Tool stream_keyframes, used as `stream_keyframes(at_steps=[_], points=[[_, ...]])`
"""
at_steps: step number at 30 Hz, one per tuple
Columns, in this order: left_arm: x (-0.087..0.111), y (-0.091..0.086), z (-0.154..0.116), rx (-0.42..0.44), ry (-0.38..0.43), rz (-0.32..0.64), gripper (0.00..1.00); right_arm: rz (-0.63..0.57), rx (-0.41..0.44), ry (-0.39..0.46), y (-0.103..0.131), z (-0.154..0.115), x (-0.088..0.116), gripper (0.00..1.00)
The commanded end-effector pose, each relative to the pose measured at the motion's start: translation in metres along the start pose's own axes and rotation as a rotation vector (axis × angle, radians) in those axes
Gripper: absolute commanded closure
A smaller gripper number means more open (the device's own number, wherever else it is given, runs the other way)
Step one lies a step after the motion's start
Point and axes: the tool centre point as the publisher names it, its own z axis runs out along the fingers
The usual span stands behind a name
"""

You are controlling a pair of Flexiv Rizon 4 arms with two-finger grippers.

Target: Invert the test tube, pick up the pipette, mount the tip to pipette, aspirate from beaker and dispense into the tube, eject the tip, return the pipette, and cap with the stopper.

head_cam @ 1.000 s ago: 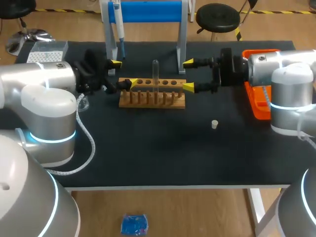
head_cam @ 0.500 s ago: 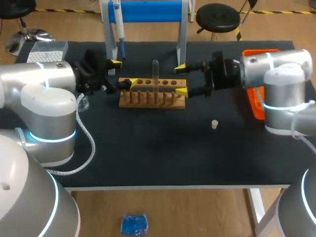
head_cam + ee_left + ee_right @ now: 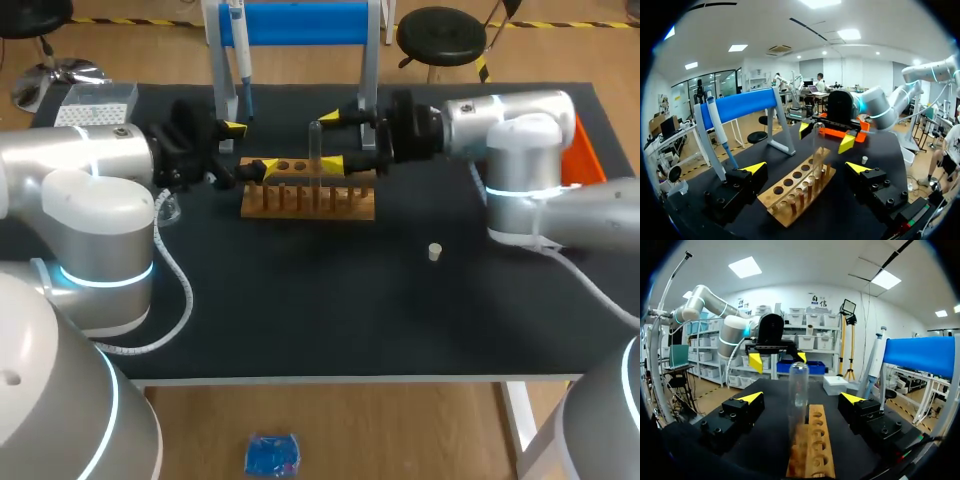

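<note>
Claw of right arm (image 3: 329, 140) gapes wide around upright test tube (image 3: 314, 150), untouched.

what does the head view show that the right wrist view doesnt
Only the head view: the white stopper and the orange tray. Only the right wrist view: the left claw seen face-on, beyond the test tube. Both: that tube upright in the wooden rack, between the right claw and its open tips, with the pipette on its blue stand.
</note>
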Motion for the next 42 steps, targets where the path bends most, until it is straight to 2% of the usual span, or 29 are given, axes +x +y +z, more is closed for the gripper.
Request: stream_keyframes(at_steps=[1, 10, 21, 24, 28, 29, 31, 38, 42], points=[[0.0, 0.0, 0.0, -0.001, 0.002, 0.001, 0.0, 0.002, -0.05, 0.053, -0.006, 0.009, -0.018, 0.0], [0.0, 0.0, 0.0, -0.001, 0.002, 0.001, 0.0, 0.021, -0.101, 0.089, 0.001, 0.022, -0.008, 0.0], [0.0, 0.0, 0.0, -0.001, 0.002, 0.001, 0.0, 0.055, -0.084, 0.091, 0.004, 0.028, 0.001, 0.0], [0.0, 0.0, 0.0, -0.001, 0.002, 0.001, 0.0, 0.061, -0.068, 0.085, 0.003, 0.03, 0.003, 0.16], [0.0, 0.0, 0.0, -0.001, 0.002, 0.001, 0.0, 0.072, -0.061, 0.082, 0.002, 0.031, 0.005, 0.3], [0.0, 0.0, 0.0, -0.001, 0.002, 0.001, 0.0, 0.074, -0.061, 0.082, 0.002, 0.031, 0.005, 0.38], [0.0, 0.0, 0.0, -0.001, 0.002, 0.001, 0.0, 0.079, -0.056, 0.078, 0.002, 0.031, 0.006, 0.48], [0.0, 0.0, 0.0, -0.001, 0.002, 0.001, 0.0, 0.087, -0.05, 0.069, 0.001, 0.03, 0.007, 0.54], [0.0, 0.0, 0.0, -0.001, 0.002, 0.001, 0.0, 0.087, -0.049, 0.061, 0.0, 0.029, 0.007, 0.63]])
